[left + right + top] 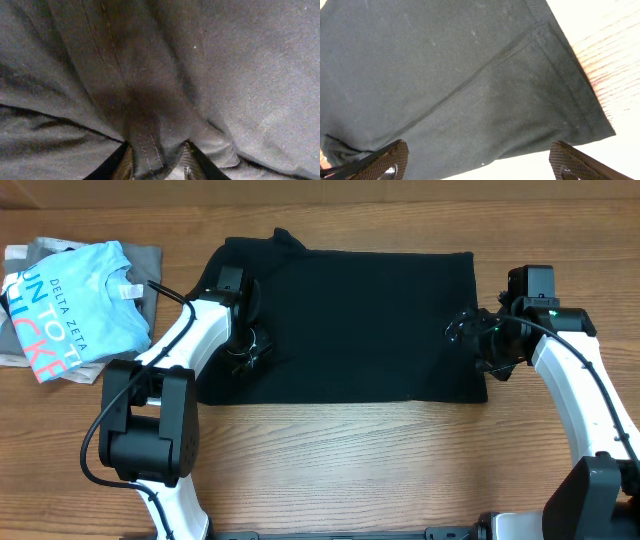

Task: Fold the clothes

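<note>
1. The black T-shirt [360,320] lay flat on the wooden table [350,470], spread as a wide dark rectangle across its middle, with one small flap sticking up at the top left corner.
2. The left gripper [248,350] sat low on the shirt's left part, just inside its left edge.
3. Left wrist view: the two fingers [124,164] were closing on a raised ridge of black fabric. A stitched seam [107,65] ran down the ridge and passed between the tips. The cloth bunched and creased on both sides of the ridge.
4. The right gripper [470,335] hung over the shirt's right edge, about halfway along it.
5. Right wrist view: both fingers [380,161] stood wide apart, released, with nothing between them. The shirt's hemmed corner [570,95] lay flat below, with bare table beside it.
6. A light-blue T-shirt [80,310] lay on a grey shirt [150,260] at the table's far left, well apart from the black one.
</note>
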`<state>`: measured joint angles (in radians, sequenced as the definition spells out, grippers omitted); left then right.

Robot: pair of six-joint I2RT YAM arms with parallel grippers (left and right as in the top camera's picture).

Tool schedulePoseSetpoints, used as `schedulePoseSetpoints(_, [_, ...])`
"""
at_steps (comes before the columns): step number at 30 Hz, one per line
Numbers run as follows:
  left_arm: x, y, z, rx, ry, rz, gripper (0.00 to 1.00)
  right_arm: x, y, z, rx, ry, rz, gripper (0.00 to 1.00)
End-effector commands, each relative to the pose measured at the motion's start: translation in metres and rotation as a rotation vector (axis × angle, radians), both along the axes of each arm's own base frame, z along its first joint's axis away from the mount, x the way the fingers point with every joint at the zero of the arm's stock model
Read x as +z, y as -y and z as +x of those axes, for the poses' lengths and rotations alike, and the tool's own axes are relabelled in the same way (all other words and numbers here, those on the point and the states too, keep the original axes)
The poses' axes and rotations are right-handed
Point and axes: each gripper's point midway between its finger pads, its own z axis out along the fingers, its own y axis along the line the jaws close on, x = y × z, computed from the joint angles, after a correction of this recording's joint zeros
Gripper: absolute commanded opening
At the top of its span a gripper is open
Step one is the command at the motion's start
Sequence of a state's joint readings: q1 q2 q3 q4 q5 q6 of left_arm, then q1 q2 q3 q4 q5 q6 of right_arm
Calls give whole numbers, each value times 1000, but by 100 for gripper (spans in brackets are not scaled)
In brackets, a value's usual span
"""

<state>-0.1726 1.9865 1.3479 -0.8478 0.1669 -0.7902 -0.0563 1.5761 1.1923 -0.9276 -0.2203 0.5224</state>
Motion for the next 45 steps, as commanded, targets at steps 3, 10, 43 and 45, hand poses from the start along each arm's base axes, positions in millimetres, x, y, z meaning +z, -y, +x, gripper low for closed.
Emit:
schedulePoseSetpoints(3, [-1,-3,3,8,3,12,29,6,1,5,6,26,-20,94])
schedulePoseSetpoints(10, [0,-3,4,-4,7,12,11,6,1,5,6,26,-20,94])
schedulePoseSetpoints(43, [45,-1,89,-115,334,70,17,5,1,1,6,10,-19,95])
schedulePoseSetpoints(45, [40,4,91,-122,335,63,30,5,1,0,6,7,-19,94])
